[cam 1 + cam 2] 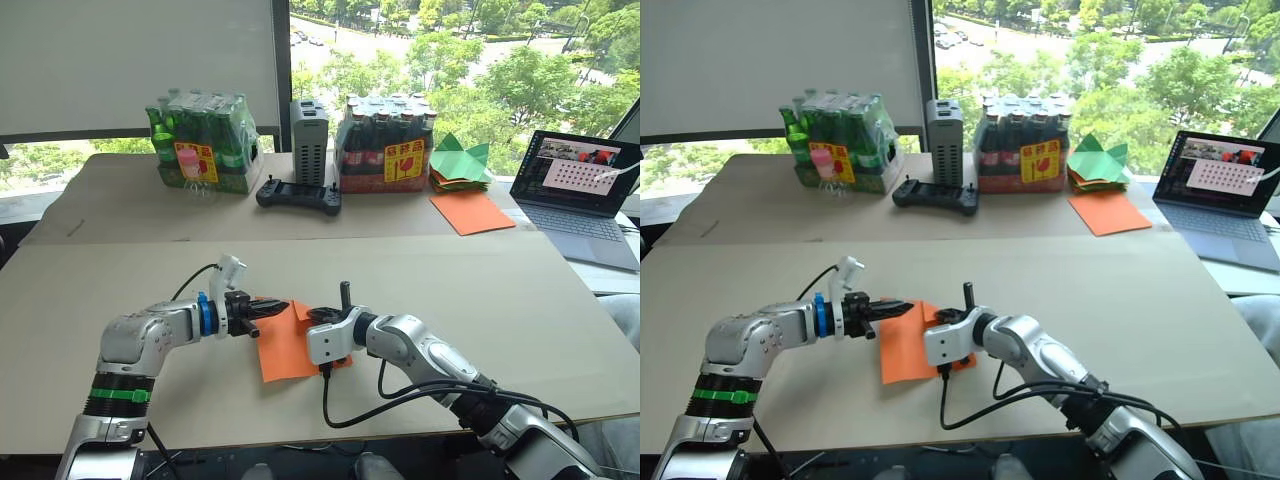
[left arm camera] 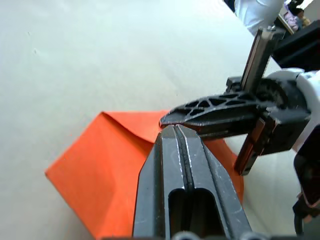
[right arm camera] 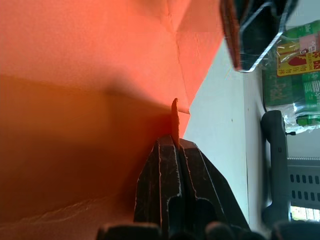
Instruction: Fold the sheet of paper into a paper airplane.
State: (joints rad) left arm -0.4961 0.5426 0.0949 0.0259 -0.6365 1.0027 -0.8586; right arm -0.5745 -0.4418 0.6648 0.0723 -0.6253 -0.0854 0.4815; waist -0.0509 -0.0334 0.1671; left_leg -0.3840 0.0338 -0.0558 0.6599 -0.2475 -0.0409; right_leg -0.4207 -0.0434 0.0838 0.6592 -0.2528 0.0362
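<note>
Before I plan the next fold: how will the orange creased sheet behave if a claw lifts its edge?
Probably floppy: the sheet of paper looks thin and lies flat, a folded corner raised. Likely light; it may slide on the smooth table. The right claw pinches a thin edge, so it could tear.

Open surface (image 1: 520,300) is left at frame right and lower left; the far edge is blocked by bottle packs (image 1: 200,145), controller (image 1: 298,194), laptop (image 1: 585,195).

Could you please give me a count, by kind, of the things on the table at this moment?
Bottle packs: 2
Orange paper sheets: 2
Green paper pile: 1
Black controller: 1
Grey box: 1
Laptop: 1
Total: 8
</note>
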